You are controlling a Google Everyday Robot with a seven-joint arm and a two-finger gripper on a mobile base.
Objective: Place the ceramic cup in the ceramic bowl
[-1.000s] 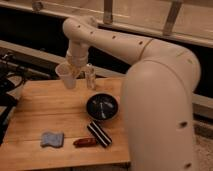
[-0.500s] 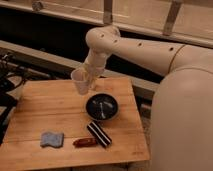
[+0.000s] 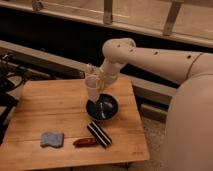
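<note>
The white ceramic cup [image 3: 92,88] is held upright in my gripper [image 3: 96,80], just above the left rim of the dark ceramic bowl [image 3: 103,109]. The bowl sits on the wooden table [image 3: 50,110] toward its right side. My gripper is shut on the cup's upper part, at the end of the white arm [image 3: 150,57] that reaches in from the right. The cup's base hangs a little above the bowl's inside.
A black-and-white striped block [image 3: 99,134] lies in front of the bowl. A brown-red bar [image 3: 84,142] lies beside it, and a blue-grey sponge [image 3: 51,139] lies at the front left. A clear shaker [image 3: 90,70] shows partly behind the gripper.
My gripper has carried the cup to the right and toward the front, from over the table's back middle to above the bowl's left rim. The arm has swung along with it.
</note>
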